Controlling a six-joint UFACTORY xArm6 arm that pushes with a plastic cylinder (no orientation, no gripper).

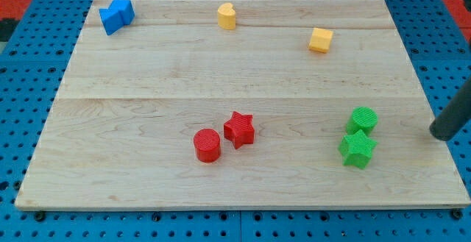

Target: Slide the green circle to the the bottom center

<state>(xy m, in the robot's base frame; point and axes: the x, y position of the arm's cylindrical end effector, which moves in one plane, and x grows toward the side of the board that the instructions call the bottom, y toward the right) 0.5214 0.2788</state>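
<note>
The green circle [363,119] stands on the wooden board [147,146] at the view's right, a little below the middle. A green star [358,149] touches it just below. My tip [440,133] is at the board's right edge, to the right of the green circle and apart from it. The rod enters from the view's right edge.
A red circle [207,145] and a red star [239,129] sit side by side near the bottom centre. A blue block [117,15] lies at the top left, a yellow heart [227,16] at the top centre, a yellow block [320,40] at the upper right.
</note>
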